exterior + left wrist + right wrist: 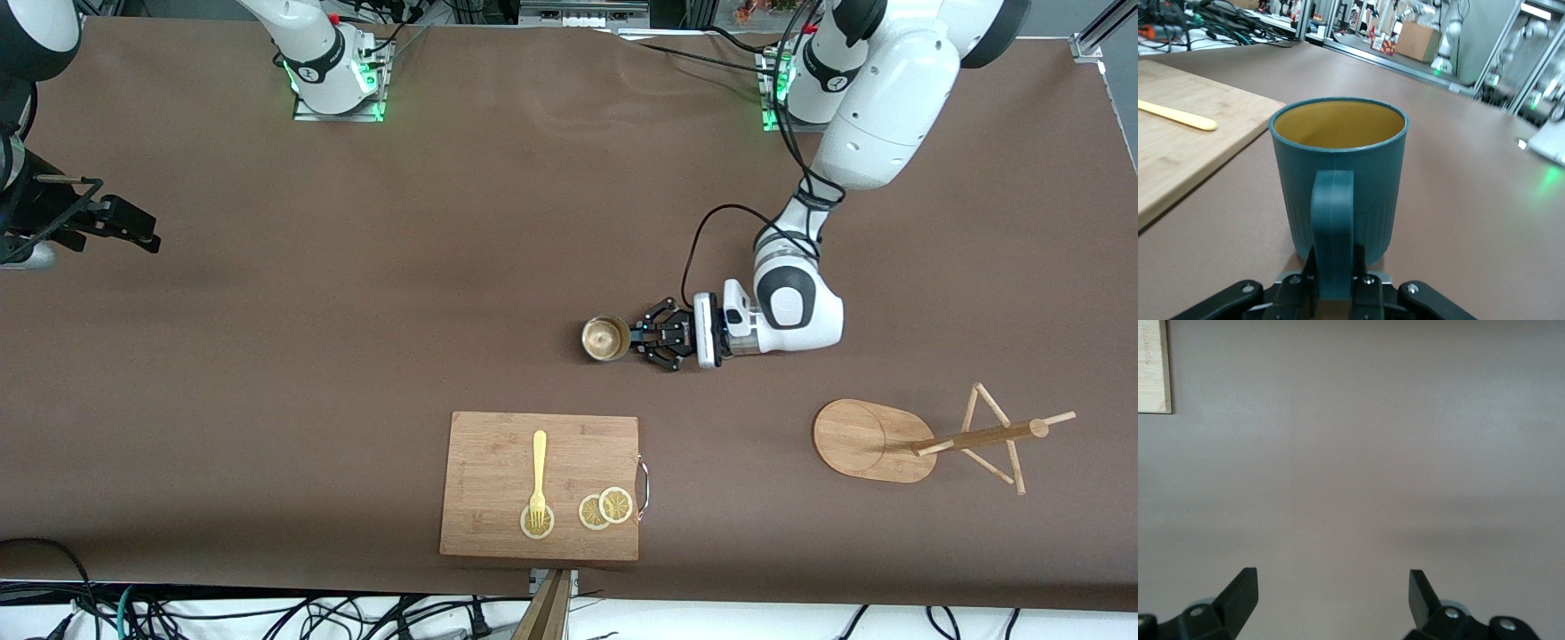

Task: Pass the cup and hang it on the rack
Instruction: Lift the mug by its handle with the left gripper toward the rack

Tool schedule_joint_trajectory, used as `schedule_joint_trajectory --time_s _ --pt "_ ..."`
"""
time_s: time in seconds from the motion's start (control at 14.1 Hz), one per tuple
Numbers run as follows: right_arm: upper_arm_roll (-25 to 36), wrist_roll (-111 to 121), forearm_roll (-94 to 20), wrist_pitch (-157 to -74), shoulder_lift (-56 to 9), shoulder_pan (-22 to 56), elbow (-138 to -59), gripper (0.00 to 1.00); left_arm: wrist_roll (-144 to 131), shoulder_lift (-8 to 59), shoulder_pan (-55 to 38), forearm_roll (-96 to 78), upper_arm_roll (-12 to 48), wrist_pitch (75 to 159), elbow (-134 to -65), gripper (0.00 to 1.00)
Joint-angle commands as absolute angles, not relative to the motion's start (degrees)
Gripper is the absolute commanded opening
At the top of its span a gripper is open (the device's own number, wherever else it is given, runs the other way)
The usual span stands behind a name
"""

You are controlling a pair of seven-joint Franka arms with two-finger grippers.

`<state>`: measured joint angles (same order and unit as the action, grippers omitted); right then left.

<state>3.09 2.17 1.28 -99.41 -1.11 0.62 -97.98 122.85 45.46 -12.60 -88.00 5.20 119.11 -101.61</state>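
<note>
Wooden board (pixel 540 484) near gripped cup (pixel 605 339)

A rectangular wooden cutting board (pixel 540 485) lies on the brown table cover (pixel 356 311), close to the table edge nearest the front camera. A pale yellow fork (pixel 538 476) rests on the board, its tines on a lemon slice (pixel 537 522). Beside the fork's tine end, two more lemon slices (pixel 605 508) overlap each other, near the board's metal handle (pixel 644 484). Tangled cables (pixel 267 613) run below the table edge.
</note>
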Motion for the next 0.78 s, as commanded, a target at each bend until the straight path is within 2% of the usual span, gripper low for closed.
schedule_joint_trajectory --time_s 0.0,0.14,0.28,0.5,0.71 --pt "3.3 1.6 0.5 -99.1 -1.5 0.8 -96.9 1.00 107.5 38.4 -9.0 -78.8 4.8 114.5 -103.0 0.00" --pt "3.3 1.5 0.5 -99.1 -1.5 0.8 -96.9 1.00 96.2 34.4 -8.2 -72.2 1.6 109.2 -103.0 0.00" --pt "3.3 1.5 0.5 -99.1 -1.5 0.9 -96.9 1.00 87.6 31.7 -5.6 -69.5 -1.7 99.8 -103.3 0.00" --pt "3.3 1.5 0.5 -99.1 -1.5 0.9 -96.9 1.00 78.4 29.9 -4.8 -69.3 -10.4 85.5 -103.3 0.00" --pt "3.3 1.6 0.5 -99.1 -1.5 0.9 -96.9 1.00 71.5 28.6 -3.3 -69.3 -15.1 77.6 -103.3 0.00"
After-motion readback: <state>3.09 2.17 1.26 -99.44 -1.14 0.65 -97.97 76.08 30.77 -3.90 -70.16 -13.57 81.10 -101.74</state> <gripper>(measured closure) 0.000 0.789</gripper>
